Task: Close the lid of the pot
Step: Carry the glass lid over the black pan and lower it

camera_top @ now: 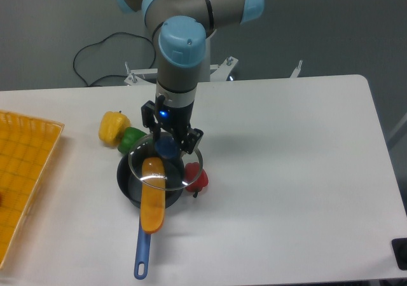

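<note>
far left, a yellow tray sits at the table edge. yellow and green peppers lie just left of the pot, which holds a long orange piece that overhangs the rim and may block seating. the gripper is clamped on the knob, carrying the lid above the pot, offset right toward a red pepper.

**No readable text**

We find no legible txt, brand, no. or sign anywhere in this view. The arm carries no marking we can make out (a small blue light glows on its wrist, but that's no lettering). Nothing printed shows on the table either.
</note>
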